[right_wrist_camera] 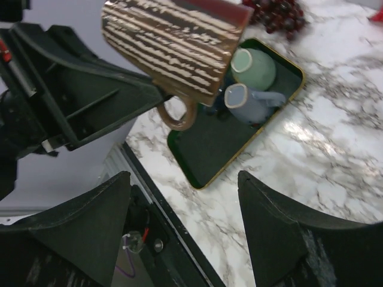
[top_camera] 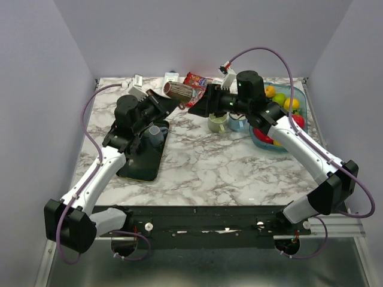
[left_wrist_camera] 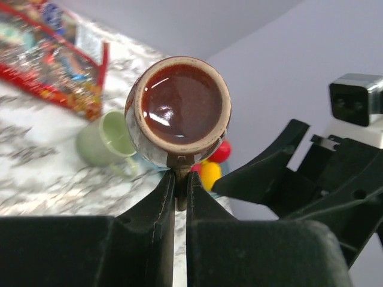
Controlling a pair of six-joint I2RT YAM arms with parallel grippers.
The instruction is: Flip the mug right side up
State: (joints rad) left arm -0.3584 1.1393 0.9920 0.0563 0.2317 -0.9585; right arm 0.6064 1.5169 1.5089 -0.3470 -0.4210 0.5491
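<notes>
**Mug held aloft by its handle; second gripper open beside it**

The left gripper (left_wrist_camera: 181, 179) has its two fingers drawn almost together, with only a thin gap, pinching the handle of the brown striped mug (left_wrist_camera: 179, 104). The mug hangs in the air above the rear of the marble table (top_camera: 209, 173). It lies roughly on its side, with its base turned toward the left wrist camera so that the glossy brown underside shows. In the right wrist view the handle projects beneath the tilted body, and nothing else supports the mug.

The right gripper (right_wrist_camera: 185, 203) stands wide open and holds nothing. The mug sits just ahead of its fingers, apart from them. From above, the two grippers face each other with the mug near them both.

Below the mug lies a dark tray (right_wrist_camera: 203, 161) with a gold rim, carrying a blue cup (right_wrist_camera: 251, 101) and a pale green cup (right_wrist_camera: 254, 69). Farther right on the table stand a green mug (top_camera: 216, 124) and a blue mug (top_camera: 237, 122), next to a blue bin (top_camera: 302, 98) of fruit. A red snack packet (top_camera: 196, 81) lies at the back edge.
</notes>
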